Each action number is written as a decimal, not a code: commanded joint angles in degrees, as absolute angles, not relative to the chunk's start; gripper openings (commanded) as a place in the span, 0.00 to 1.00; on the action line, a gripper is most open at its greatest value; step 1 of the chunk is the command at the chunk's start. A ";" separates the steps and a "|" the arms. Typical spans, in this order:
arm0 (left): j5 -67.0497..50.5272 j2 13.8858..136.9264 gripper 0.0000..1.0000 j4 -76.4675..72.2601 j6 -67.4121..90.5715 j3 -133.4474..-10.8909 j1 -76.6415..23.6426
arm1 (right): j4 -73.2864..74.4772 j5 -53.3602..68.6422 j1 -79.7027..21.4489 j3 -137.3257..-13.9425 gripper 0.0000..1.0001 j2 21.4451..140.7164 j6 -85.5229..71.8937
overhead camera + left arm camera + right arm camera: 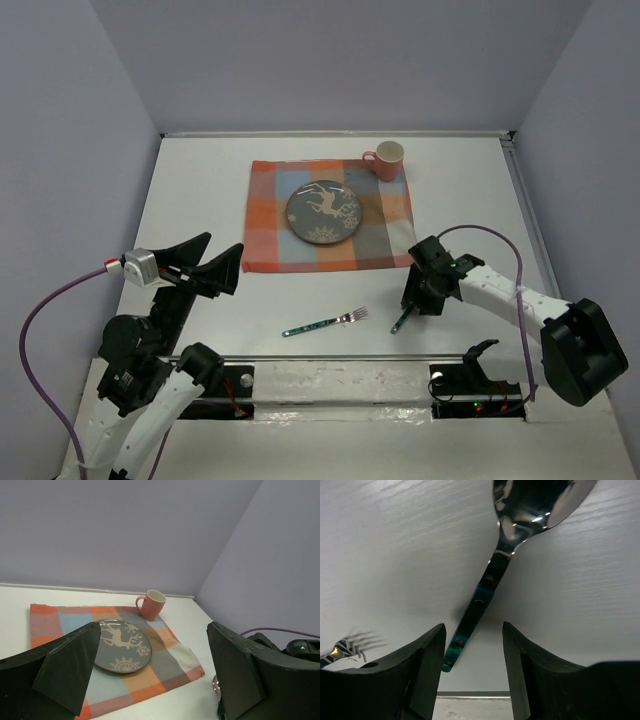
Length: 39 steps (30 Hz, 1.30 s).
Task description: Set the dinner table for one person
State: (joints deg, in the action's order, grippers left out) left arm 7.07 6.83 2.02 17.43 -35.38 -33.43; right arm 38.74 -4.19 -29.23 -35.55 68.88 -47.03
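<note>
- Table (200, 180) lies right under our right fingers (415, 680) and carries every setting.
- Those fingers are spread either side of the spoon (487, 585) handle, not pinching it; we judge they are lined up to lift it.
- Our left fingers (65, 665) hang spread and empty, with the plate (120, 652) and mug (151, 604) beyond them.
- Fork (325, 323) lies left of the right fingers, not yet beside the plate.

White dinner table (200, 200), matte and wide. The orange-and-grey plaid placemat (270, 230) lies flat toward the far side. Nearer the front edge, a fork (325, 323) with a teal handle lies on bare tabletop, tines pointing right. Just to its right lies a teal-handled spoon (485, 587), the two apart. A pink mug (388, 158) stands at the mat's far right corner; on cloth or table, can't tell.
</note>
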 commanded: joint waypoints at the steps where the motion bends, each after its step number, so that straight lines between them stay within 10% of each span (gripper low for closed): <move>1: 6.77 6.59 0.99 -0.09 17.05 -36.12 -33.75 | 33.58 -4.56 -32.08 -36.03 0.54 71.71 -49.13; 10: 6.50 6.68 0.99 -0.09 17.14 -36.04 -33.84 | 32.17 -6.68 -33.22 -35.77 0.50 75.06 -49.66; 18: 6.59 7.91 0.99 -0.17 16.88 -36.12 -33.84 | 32.69 -8.61 -33.22 -35.51 0.01 73.49 -50.10; 39: 6.94 10.02 0.99 -0.09 16.70 -36.12 -33.22 | 41.66 -13.18 -33.75 -49.20 0.00 64.33 -38.68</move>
